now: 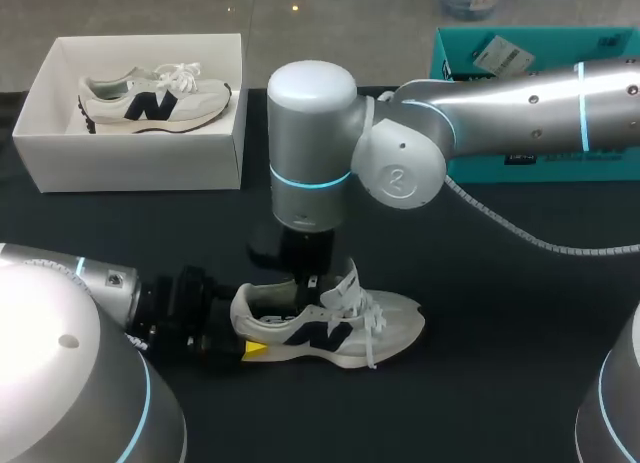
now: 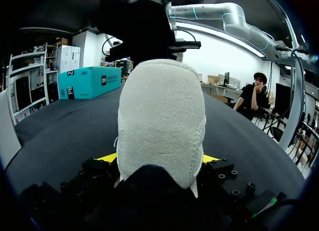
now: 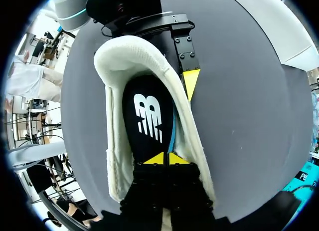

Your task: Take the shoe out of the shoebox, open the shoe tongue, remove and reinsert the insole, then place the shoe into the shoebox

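A white sneaker (image 1: 385, 321) with a dark logo lies on its sole on the black table, toe to the right. My left gripper (image 1: 245, 331) is at its heel. In the left wrist view the heel (image 2: 162, 121) fills the gap between the yellow fingertips (image 2: 107, 157), which touch it on both sides. My right arm reaches in over the shoe, its gripper (image 3: 163, 158) down inside the opening. Its yellow tips are pressed together on the black insole (image 3: 148, 116), where a blue sliver of edge shows. The white shoebox (image 1: 140, 165) stands at the back left.
A second matching sneaker (image 1: 150, 98) lies inside the white shoebox. A teal box (image 1: 462, 51) stands at the back right, partly behind my right arm. A grey cable (image 1: 520, 238) hangs from that arm over the table's right part.
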`<action>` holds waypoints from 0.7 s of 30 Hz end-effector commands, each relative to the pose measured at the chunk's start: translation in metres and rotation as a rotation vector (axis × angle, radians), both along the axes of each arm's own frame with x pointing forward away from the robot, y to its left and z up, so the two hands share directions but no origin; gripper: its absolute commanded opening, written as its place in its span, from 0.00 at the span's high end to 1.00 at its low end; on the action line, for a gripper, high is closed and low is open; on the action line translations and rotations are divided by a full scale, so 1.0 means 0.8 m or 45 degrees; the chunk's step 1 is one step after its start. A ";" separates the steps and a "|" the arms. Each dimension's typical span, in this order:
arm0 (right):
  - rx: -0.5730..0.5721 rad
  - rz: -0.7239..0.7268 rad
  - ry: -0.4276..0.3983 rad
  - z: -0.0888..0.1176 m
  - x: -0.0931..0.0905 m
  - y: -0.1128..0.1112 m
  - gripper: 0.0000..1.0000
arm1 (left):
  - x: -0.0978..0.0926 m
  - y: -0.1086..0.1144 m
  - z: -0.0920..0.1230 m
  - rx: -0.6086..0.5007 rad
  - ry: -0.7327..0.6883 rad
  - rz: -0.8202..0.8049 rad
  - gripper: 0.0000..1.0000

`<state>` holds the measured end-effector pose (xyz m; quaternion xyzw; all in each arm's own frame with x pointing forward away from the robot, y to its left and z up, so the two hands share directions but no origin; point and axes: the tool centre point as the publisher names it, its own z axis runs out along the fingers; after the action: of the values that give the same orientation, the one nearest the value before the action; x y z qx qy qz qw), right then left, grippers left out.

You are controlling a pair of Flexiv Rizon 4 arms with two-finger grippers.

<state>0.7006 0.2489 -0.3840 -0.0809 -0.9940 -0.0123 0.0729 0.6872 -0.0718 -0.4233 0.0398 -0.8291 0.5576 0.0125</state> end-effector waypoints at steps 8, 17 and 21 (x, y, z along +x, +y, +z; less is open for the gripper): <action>-0.057 -0.042 -0.123 0.051 -0.011 -0.020 1.00 | 0.000 -0.002 0.000 0.003 0.000 0.000 1.00; -0.060 -0.105 -0.190 0.065 -0.010 -0.046 1.00 | 0.000 -0.002 0.000 0.003 0.000 0.000 1.00; -0.062 -0.115 -0.210 0.066 -0.006 -0.053 1.00 | 0.000 -0.002 0.000 0.003 0.000 0.000 1.00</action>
<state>0.6960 0.2182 -0.3352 -0.1235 -0.9923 0.0095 -0.0079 0.6881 -0.0742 -0.4217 0.0399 -0.8289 0.5578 0.0127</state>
